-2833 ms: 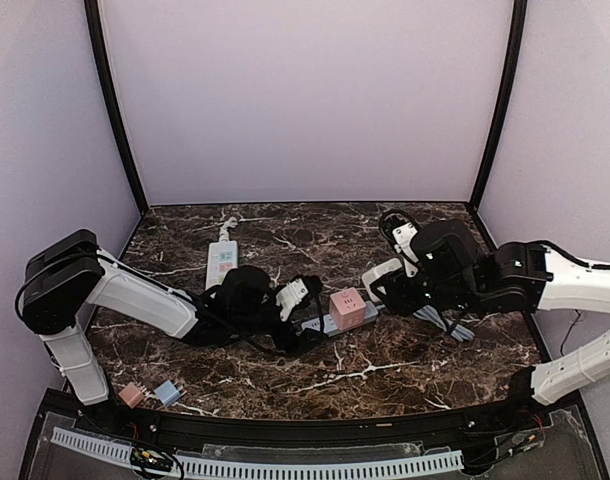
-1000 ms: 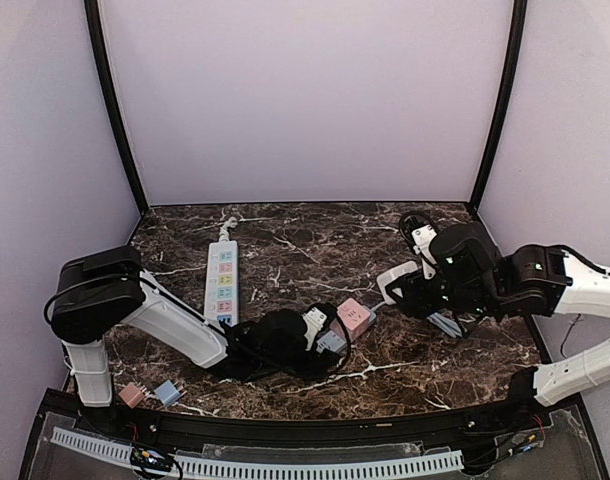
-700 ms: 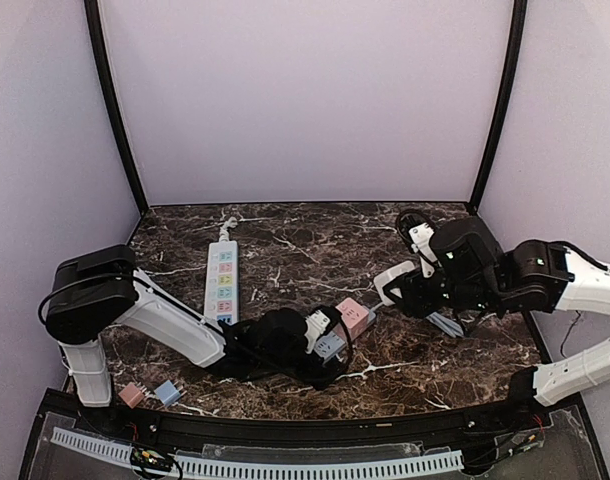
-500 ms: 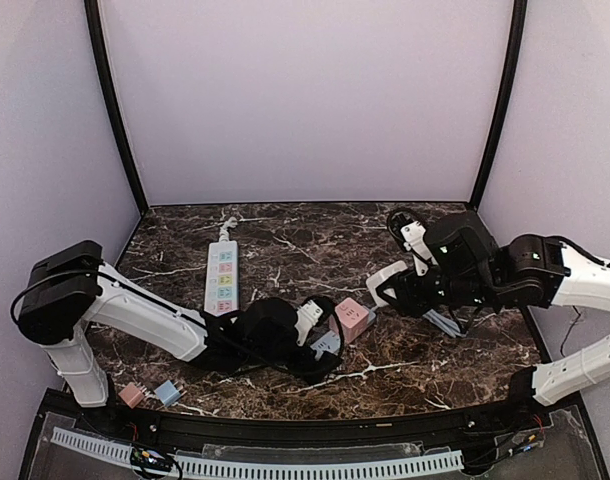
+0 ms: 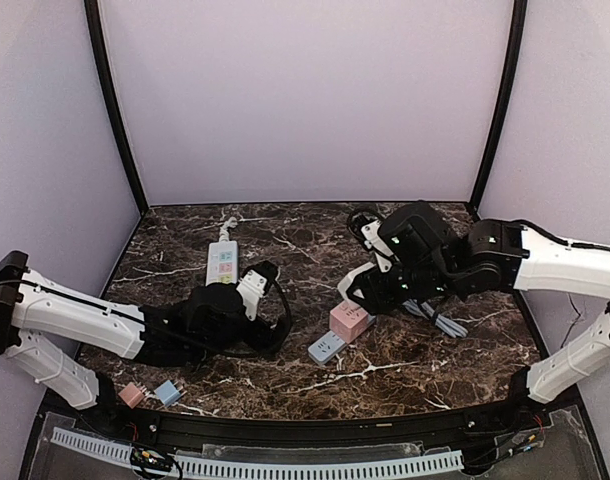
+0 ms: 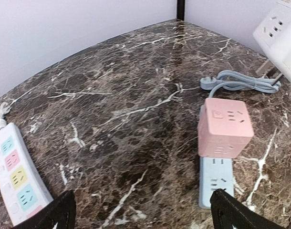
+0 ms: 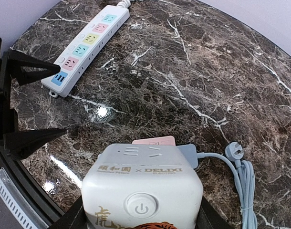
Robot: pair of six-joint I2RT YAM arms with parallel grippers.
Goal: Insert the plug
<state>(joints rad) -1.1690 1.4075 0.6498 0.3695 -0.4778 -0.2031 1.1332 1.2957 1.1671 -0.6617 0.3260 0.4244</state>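
Right claw clamps the white cube adapter, raised near the pink cube.

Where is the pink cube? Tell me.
Top view, right of centre: the pink cube sits on the grey strip's far end, beside the grey cable.

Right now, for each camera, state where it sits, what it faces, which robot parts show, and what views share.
Top external: above and behind the bases, looking down at the table; left arm and right arm show.
Left wrist: on the left arm, facing the pink cube; open left gripper at bottom.
Right wrist: on the right arm, facing the power strip over the white cube in the right gripper.
Shared: all three show the pink cube and power strip.
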